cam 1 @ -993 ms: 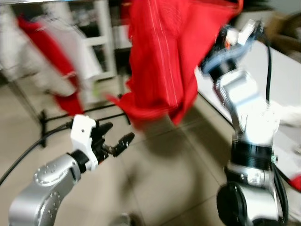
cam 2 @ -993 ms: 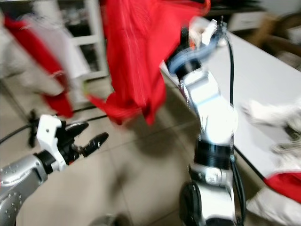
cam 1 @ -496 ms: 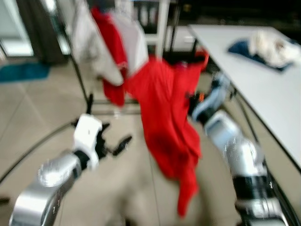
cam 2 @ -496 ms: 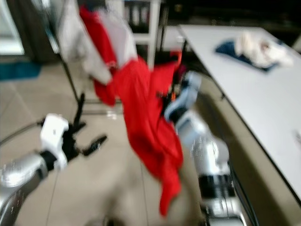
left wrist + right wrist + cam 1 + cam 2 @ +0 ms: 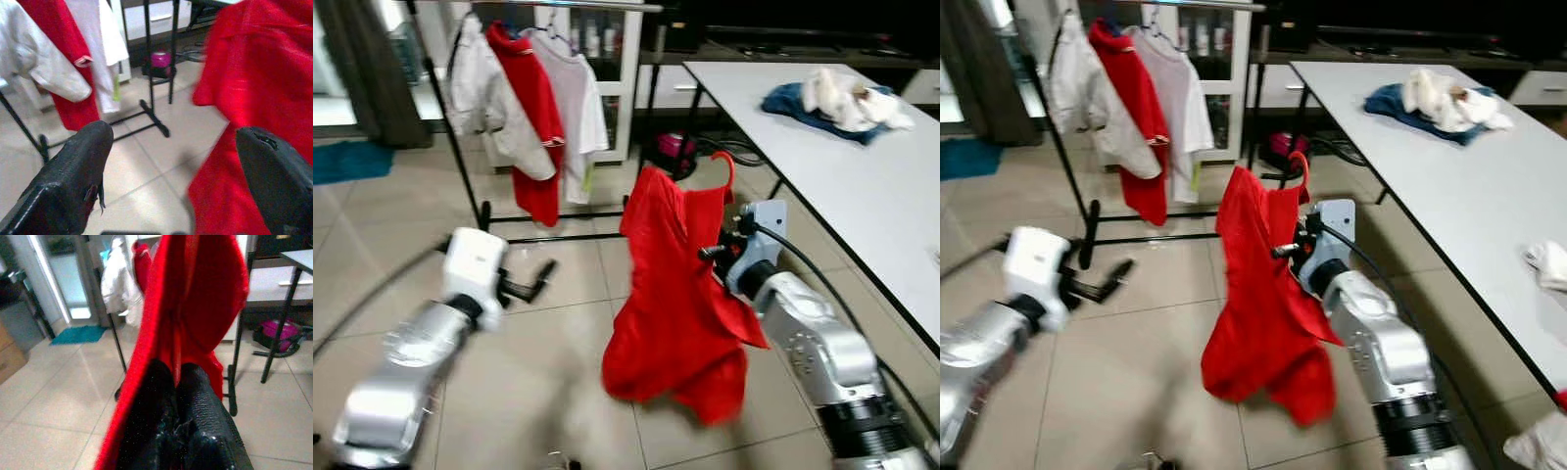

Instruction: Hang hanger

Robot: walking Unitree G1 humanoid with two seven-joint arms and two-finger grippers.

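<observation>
Right gripper (image 5: 178, 382) clamped, fingers pressed together, on a red plastic hanger (image 5: 724, 168) carrying a red shirt (image 5: 677, 294); held up at centre of the scene, hook uppermost, shirt hanging free above the beige tiled floor (image 5: 558, 333), hem clear of the tiles. Left gripper (image 5: 171, 161) at the near left, well above the floor, fingers spread wide and holding nothing, pointed towards the shirt. Far left: a black metal clothes rack (image 5: 460, 137) with a white jacket (image 5: 489, 98), a red garment (image 5: 533, 117) and a white T-shirt (image 5: 573, 108) hung side by side on its rail. Rack well apart from the held hanger. Right: a long white table (image 5: 842, 166), with a blue cloth (image 5: 793, 98) and a crumpled white cloth (image 5: 847, 93) heaped together at its far end. Under the table's far end, a small magenta object (image 5: 674, 147) on the floor, too blurred to identify.
</observation>
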